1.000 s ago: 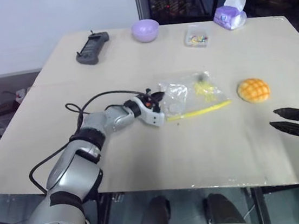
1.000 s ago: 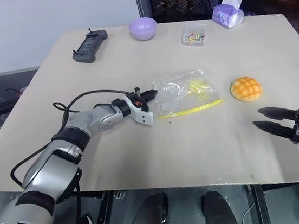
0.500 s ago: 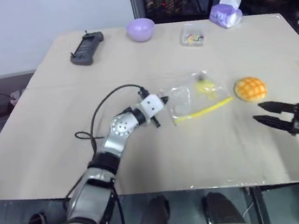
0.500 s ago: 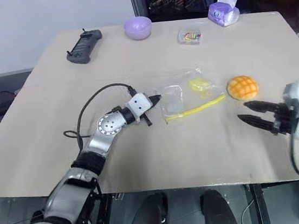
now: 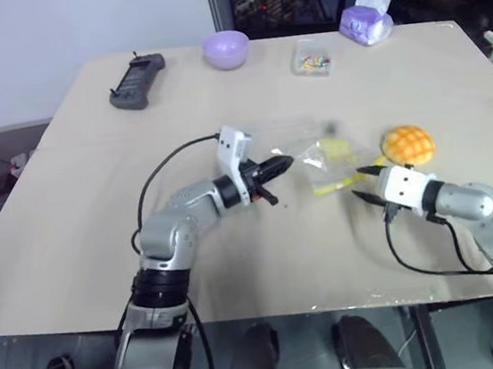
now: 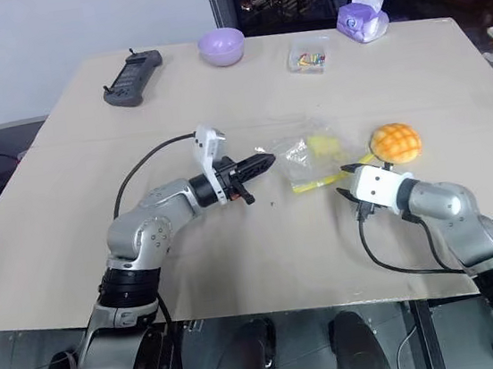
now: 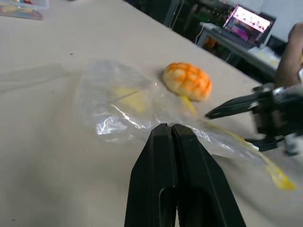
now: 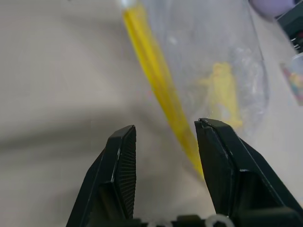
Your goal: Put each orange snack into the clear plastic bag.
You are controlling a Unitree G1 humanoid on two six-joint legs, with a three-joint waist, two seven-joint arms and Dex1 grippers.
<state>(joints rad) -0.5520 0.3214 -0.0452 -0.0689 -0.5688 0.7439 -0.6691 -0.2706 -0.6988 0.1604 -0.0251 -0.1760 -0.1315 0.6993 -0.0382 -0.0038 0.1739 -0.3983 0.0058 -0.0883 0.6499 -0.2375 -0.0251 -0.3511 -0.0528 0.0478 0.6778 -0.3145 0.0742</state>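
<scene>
The worktop (image 5: 98, 221) takes up most of the head view, and the clear plastic bag (image 5: 329, 158) lies near its centre with the yellow zip strip (image 8: 158, 80) along its near edge. The orange snack (image 5: 407, 145) sits just right of the bag, still outside it. The left end effector (image 5: 282, 163) comes in from the centre-left, fingers pressed together on the bag's left edge — pinching the film. The right end effector (image 5: 365, 183), fingers spread, hovers by the zip strip at centre-right. The step in hand looks like opening the bag; next, the right likely needs to catch the strip — then fetch the snack.
</scene>
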